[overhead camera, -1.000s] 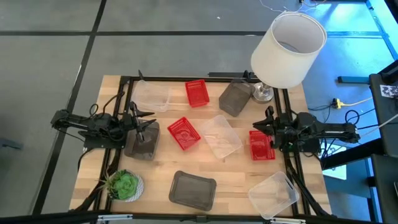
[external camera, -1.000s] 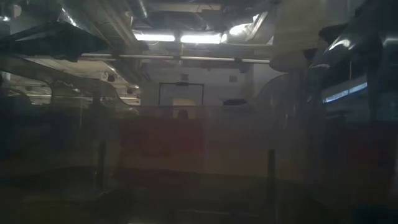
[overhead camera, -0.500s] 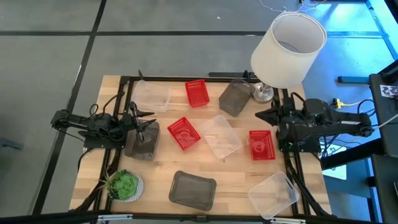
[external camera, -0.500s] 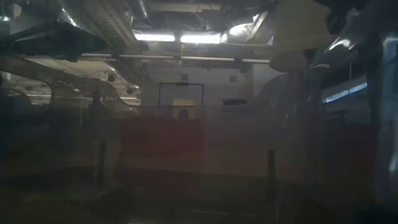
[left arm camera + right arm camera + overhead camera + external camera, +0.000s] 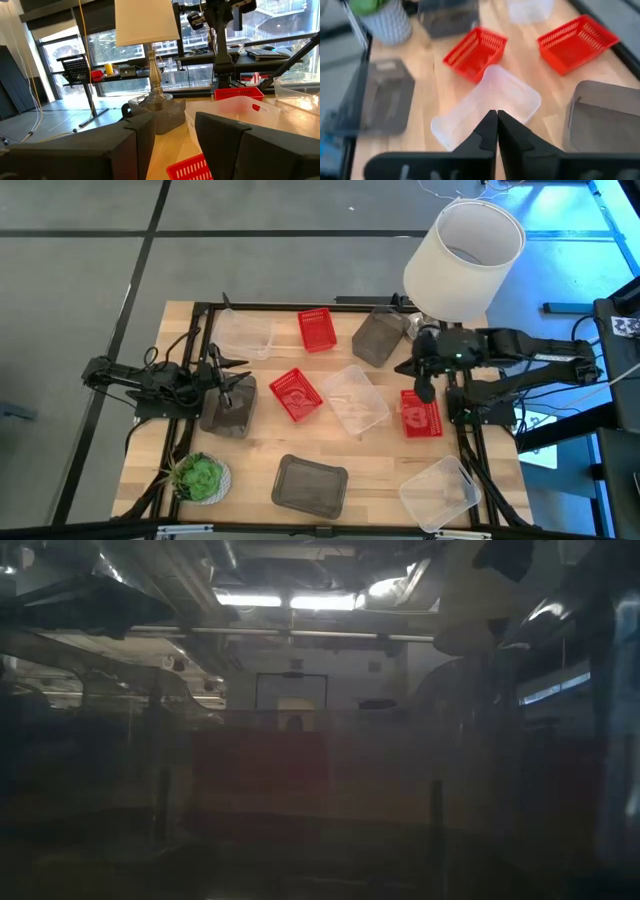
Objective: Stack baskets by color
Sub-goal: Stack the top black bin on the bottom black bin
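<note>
Right hand (image 5: 496, 131), fingers pressed together empty, overlooks clear basket (image 5: 487, 107); low view shows ceiling lights through haze.

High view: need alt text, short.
Overhead, nine unstacked baskets, three red, three dark grey, three clear, lie scattered on a wooden table. The right gripper, shut and empty, hangs beside the right-side red basket; the left gripper sits open over a grey basket. A white lampshade and a potted plant occupy opposite corners.
</note>
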Available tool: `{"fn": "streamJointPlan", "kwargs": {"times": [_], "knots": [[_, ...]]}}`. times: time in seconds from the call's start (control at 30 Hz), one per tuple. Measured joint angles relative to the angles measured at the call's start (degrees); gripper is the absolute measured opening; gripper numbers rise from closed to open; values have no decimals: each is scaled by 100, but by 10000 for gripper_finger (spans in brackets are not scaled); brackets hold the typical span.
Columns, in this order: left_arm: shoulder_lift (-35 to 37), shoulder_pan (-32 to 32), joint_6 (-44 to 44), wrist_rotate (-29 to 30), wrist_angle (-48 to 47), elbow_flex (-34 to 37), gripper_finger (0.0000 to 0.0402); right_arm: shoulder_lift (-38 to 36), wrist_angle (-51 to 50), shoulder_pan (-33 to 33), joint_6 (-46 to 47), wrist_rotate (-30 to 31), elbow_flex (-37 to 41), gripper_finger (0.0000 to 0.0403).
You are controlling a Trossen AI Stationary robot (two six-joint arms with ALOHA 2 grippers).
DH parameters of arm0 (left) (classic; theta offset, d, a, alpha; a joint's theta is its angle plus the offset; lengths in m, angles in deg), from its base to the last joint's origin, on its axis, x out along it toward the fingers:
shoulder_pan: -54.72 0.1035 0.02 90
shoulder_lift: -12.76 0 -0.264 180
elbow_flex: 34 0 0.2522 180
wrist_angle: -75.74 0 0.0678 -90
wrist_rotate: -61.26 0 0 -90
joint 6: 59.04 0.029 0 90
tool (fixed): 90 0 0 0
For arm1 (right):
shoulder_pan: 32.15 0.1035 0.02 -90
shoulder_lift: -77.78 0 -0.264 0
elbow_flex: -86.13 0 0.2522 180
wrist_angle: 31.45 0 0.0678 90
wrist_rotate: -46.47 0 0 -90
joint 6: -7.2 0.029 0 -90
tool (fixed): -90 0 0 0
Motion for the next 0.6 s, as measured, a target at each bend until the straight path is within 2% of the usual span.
{"fn": "streamJointPlan", "kwargs": {"times": [0.17, 0.37, 0.6], "knots": [[0, 2, -1, 0, 0, -1, 133, 809, -834, -2, -607, -324, -756, 35], [0, 2, 0, 0, 0, 0, 133, 1671, -1937, -4, -705, -178, -1764, 88], [1, 2, 0, 0, 0, 0, 133, 2416, -2196, -53, -522, -316, -2065, 152]]}}
